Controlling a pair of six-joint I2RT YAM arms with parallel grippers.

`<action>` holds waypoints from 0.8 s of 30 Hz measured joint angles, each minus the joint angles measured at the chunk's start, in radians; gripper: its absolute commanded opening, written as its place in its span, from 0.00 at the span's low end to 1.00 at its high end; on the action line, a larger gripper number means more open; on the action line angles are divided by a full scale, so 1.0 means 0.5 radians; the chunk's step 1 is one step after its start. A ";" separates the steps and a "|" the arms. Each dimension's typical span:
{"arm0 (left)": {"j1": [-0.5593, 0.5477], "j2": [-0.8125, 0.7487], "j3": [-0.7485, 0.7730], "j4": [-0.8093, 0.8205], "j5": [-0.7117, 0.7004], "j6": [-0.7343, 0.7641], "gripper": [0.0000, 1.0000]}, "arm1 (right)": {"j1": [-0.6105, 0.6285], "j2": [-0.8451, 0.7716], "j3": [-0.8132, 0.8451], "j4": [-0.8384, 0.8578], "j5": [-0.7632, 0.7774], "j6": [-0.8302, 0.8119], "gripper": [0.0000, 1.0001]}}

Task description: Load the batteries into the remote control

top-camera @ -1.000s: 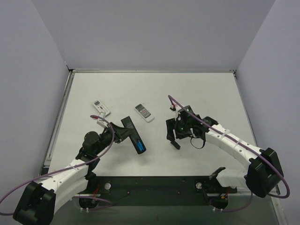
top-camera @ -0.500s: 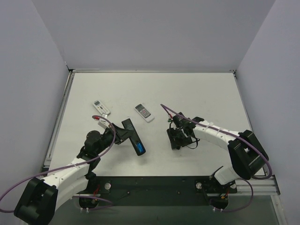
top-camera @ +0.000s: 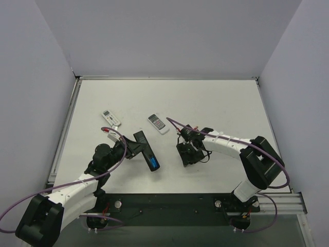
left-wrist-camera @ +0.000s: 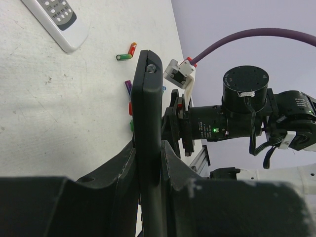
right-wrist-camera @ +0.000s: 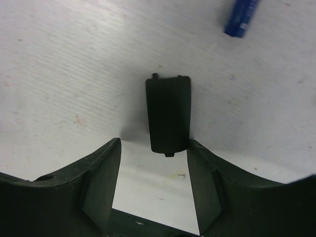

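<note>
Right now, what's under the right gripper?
A flat black cover lies on the table, its near end between the fingers of the open right gripper. A blue battery lies beyond. Anything beneath the cover is hidden.

Soft, even light from above fills all three views. The white table [top-camera: 216,103] is bright without glare, and shadows are faint and short. The overhead view is sharp. In both wrist views the near fingers [right-wrist-camera: 98,192] along the bottom edge are blurred.

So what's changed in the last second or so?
The right gripper swung left and nearer the arm bases, its open fingers now either side of the small black cover. The left gripper kept holding the remote control; both white remotes stayed put.
</note>
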 measured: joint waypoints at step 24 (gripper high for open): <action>0.178 -0.548 0.000 -0.362 0.011 0.011 0.00 | 0.192 0.266 0.516 0.176 -0.477 -0.549 0.58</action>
